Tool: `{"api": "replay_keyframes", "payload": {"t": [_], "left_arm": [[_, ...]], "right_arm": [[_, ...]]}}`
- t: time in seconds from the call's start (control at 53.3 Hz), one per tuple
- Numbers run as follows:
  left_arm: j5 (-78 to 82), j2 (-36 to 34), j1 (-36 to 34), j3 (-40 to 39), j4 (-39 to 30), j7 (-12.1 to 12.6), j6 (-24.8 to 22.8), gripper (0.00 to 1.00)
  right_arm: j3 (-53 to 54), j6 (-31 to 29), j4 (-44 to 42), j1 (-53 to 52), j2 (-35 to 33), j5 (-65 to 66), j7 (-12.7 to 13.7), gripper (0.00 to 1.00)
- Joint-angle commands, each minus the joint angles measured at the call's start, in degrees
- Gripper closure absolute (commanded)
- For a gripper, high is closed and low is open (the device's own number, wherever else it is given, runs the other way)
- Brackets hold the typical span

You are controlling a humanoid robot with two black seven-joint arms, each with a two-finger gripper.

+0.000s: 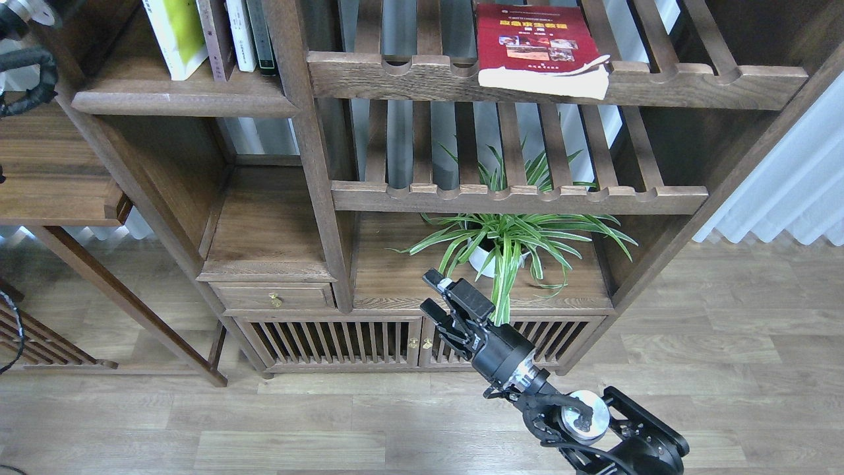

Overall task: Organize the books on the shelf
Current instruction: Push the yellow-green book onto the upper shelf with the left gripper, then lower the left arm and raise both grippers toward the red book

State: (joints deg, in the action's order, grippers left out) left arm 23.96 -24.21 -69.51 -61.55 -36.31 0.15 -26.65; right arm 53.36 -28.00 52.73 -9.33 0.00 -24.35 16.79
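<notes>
The yellow-green and white book (173, 33) stands nearly upright on the solid dark-brown shelf (178, 100) at the top left. The dark maroon book (212, 36) stands beside it, against a thin white book and a dark-spined book. The red book with small photos (535, 46) lies flat on the upper slatted rack, its front edge over the rail. Only part of my left arm (26, 39) shows at the top left corner; its gripper is out of view. My right gripper (430, 292) is open and empty, low, in front of the cabinet.
A potted spider plant (508, 241) stands on the lower board, just right of my right gripper. A second slatted rack (514, 196) runs above it. A drawer with a brass knob (275, 300) and slatted cabinet doors are below. White curtains hang at the right.
</notes>
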Motion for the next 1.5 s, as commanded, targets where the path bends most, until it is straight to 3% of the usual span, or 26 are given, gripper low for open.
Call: {"api": "replay_keyframes", "payload": {"t": [0.0,0.319,0.469,0.582,0.619,0.638,0.77,0.976,1.258,1.483], "left_arm": [[-0.2,0.4,-1.1,-1.6,-0.4,-0.5,-0.2,0.47],[-9.7,1.3,-0.8,-4.2,-1.5,-6.2,-0.2,0.40],[-13.5,0.6,1.7,-6.8,-3.8,-8.0,-1.2,0.31],[-19.3,0.7,6.5,-10.5,-8.9,-8.1,-1.1,0.28],[-20.7,0.6,8.0,-11.3,-10.5,-8.1,-1.2,0.27],[-22.8,0.6,11.0,-12.7,-14.7,-8.1,-1.2,0.23],[-24.7,1.0,14.4,-15.0,-19.9,-8.1,-1.2,0.19],[-25.1,1.3,17.3,-15.3,-25.1,-8.1,-1.2,0.00],[-25.3,2.8,20.6,-15.4,-29.2,-8.3,-1.4,0.00],[-25.5,7.4,30.0,-18.6,-37.4,-8.9,-1.4,0.00]], "right_arm": [[0.1,0.0,0.0,0.0,0.0,0.0,0.0,0.10],[0.2,0.0,0.4,0.4,0.0,0.0,0.0,0.07],[0.6,0.0,1.3,0.4,0.0,-0.3,-0.1,0.07],[1.0,0.0,4.0,0.7,0.0,-0.4,-1.8,0.07],[1.0,0.0,4.8,0.8,0.0,-0.4,-2.9,0.07],[1.0,0.0,6.5,0.5,0.0,-0.4,-5.6,0.07],[1.1,0.0,8.7,-0.6,0.0,-0.4,-8.1,0.07],[1.6,0.0,8.7,-3.0,0.0,-0.4,-8.5,0.07],[2.7,0.0,8.6,-6.6,0.0,-0.4,-8.5,0.04],[5.4,0.0,11.2,-6.6,0.0,-0.4,-8.7,0.03]]}}
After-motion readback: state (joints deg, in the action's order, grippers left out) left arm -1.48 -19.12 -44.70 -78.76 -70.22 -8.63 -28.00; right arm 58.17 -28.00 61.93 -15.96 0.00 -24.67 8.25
